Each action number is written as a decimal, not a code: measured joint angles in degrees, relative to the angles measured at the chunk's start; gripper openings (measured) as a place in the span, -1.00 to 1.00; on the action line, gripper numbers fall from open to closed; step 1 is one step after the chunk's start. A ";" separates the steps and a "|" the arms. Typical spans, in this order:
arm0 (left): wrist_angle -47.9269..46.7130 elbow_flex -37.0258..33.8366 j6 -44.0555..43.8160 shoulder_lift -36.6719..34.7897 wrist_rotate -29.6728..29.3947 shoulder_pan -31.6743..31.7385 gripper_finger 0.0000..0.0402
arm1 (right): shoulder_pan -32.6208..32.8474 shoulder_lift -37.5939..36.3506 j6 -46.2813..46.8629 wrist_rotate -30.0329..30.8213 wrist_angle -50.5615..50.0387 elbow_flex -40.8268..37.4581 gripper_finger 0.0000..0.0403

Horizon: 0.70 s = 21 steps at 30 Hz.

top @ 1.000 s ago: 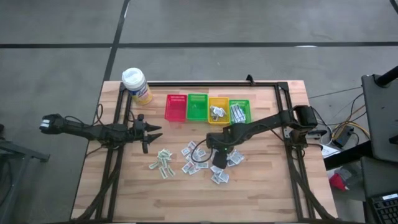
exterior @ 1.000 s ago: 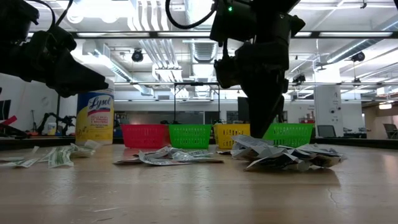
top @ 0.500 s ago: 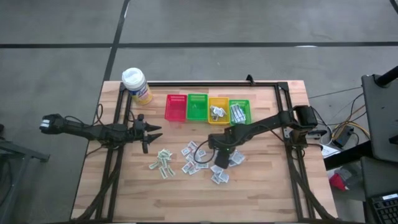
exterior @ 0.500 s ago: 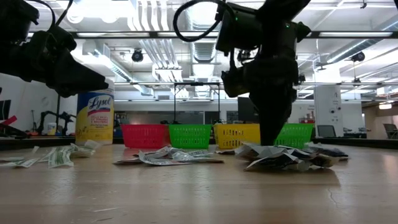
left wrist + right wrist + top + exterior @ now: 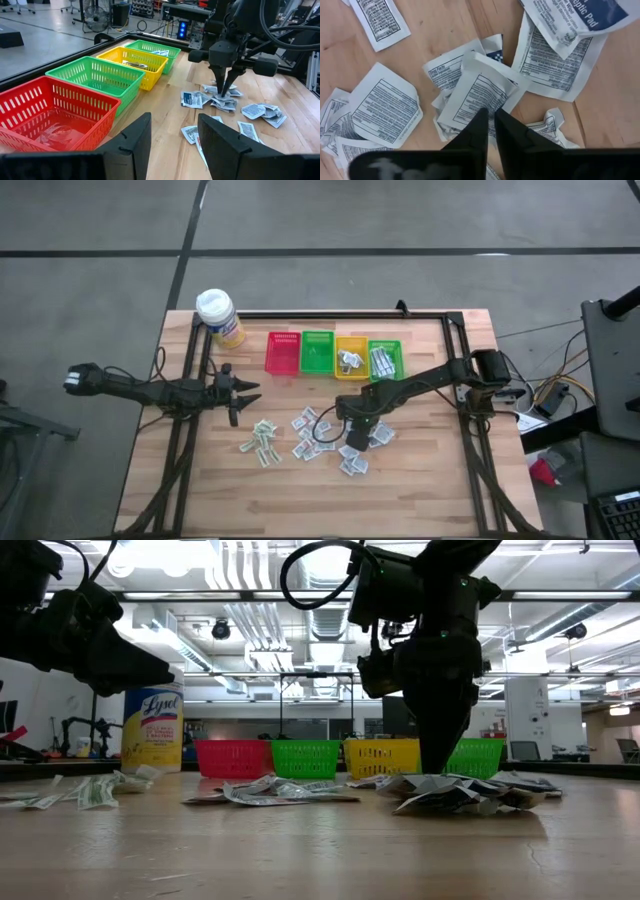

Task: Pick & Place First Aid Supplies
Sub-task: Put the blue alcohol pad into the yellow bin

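Observation:
The first aid supplies are small white printed packets scattered on the wooden table in loose heaps (image 5: 262, 442) (image 5: 310, 435) (image 5: 355, 462); a few more lie in the yellow basket (image 5: 351, 358) and the right-hand green basket (image 5: 386, 358). My right gripper (image 5: 351, 440) points down into the right heap (image 5: 222, 102) and is shut on one packet (image 5: 480, 92). My left gripper (image 5: 243, 393) hangs open over the table's left side, short of the packets, its fingers (image 5: 125, 145) holding nothing. My right gripper pinches one white packet by its edge (image 5: 488, 104) between its two fingertips (image 5: 476, 127), from above and pointing down. The packet lies on top of other packets in the heap, its free part flat on them.
A red basket (image 5: 282, 353) and a green basket (image 5: 318, 352) stand in the row with the other two at the table's far side. A yellow bottle with a white cap (image 5: 220, 318) stands at the far left corner. A black frame (image 5: 330, 313) runs round the table.
My right gripper has sunk a little onto the right heap of packets, and its fingers have come together on a packet there. The raised packet under it has been pressed flatter.

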 joint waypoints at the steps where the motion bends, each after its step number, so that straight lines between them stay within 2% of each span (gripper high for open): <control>1: 0.00 0.00 0.00 0.00 0.00 0.00 -0.21 | 0.01 0.00 0.00 -0.02 0.00 0.00 -0.93; 12: 0.02 0.01 0.00 -0.01 0.00 0.00 -0.21 | 0.02 -1.82 0.72 -0.62 -2.28 0.00 -0.96; 21: 0.01 0.01 0.00 0.00 0.00 0.00 -0.21 | -0.09 -12.34 4.55 -0.79 -5.48 0.00 -0.96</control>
